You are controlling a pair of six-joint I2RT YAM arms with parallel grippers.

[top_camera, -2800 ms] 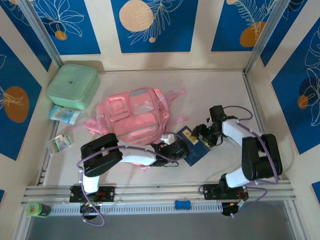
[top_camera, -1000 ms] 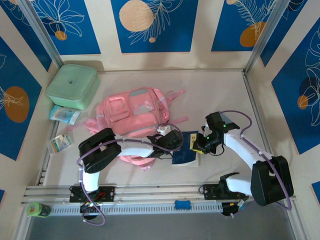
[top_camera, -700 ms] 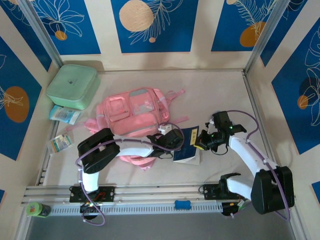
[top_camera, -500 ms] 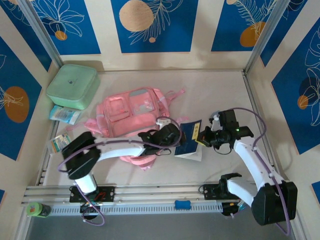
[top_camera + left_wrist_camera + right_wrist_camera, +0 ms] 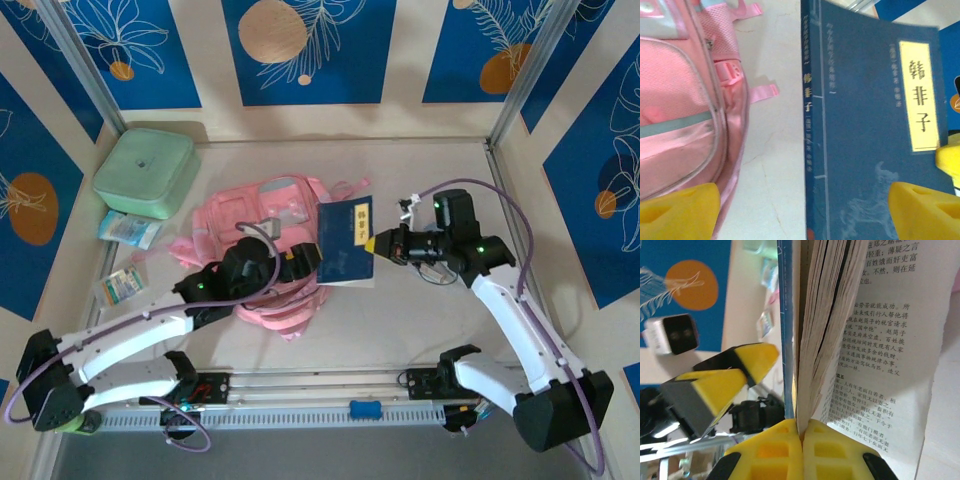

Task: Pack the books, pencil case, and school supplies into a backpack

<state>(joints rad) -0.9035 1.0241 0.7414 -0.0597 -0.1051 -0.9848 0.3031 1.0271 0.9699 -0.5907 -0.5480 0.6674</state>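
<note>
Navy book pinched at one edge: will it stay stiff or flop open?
Likely floppy: the navy book looks like a thin paperback, and its pages fan apart above the right gripper. Probably light, since that single edge pinch seems to carry it. It may splay further when tilted.

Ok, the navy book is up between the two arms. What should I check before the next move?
1. Right gripper grips the book: ok, shut on its edge.
2. Book held closed: not ok, it fans open beside the pinch.
3. Left gripper ready to take it: ok, open wide.
4. Backpack opening unzipped: cannot tell.
5. Book lined up over the backpack: not ok in the left wrist view, where bare table lies between them.
</note>
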